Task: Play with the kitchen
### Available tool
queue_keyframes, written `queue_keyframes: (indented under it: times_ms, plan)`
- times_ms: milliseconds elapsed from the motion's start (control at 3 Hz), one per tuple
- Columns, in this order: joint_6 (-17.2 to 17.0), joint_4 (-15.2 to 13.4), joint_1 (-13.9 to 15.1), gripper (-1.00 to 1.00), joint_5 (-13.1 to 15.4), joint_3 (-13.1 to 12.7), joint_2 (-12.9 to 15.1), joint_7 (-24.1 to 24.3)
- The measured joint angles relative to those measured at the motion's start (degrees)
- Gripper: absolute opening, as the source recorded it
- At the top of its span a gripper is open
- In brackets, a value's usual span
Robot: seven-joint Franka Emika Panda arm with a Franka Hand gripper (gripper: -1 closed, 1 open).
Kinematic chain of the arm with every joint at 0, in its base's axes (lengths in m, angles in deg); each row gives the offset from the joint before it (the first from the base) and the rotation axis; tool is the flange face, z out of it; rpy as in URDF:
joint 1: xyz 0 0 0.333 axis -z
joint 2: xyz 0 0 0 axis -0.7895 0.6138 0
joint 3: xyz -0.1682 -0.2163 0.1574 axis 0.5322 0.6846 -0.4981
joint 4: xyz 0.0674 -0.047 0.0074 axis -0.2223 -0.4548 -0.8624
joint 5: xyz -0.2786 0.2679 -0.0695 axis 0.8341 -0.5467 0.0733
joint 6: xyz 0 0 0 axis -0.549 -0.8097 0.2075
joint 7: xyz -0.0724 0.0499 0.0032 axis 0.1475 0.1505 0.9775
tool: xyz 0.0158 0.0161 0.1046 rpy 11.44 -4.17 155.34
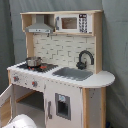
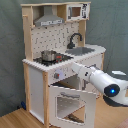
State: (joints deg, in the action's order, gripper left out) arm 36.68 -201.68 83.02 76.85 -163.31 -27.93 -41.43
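Note:
The kitchen of light wood and white panels stands in both exterior views, with hood, microwave, black faucet and grey sink. A small metal pot sits on the black stovetop. The windowed oven door hangs open toward the front. My white arm reaches in from the second exterior view's right. My gripper is just below the counter edge, beside the knob panel and above the open door. In the first exterior view only a rounded white part of the arm shows at the bottom left.
A grey curtain hangs behind and beside the kitchen. The floor is light wood. A closed white cupboard door with a dark panel sits under the sink. The rounded countertop end juts out past the sink.

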Motion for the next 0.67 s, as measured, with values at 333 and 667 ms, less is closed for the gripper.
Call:
queue_keyframes:
  times_ms: [333, 667]
  plan:
    - [5.1, 0.5, 0.6, 1.0, 2.6, -0.5, -0.3, 3.1]
    - [9.8, 0.7, 0.7, 1.0, 5.7, -1.2, 0.5, 7.8]
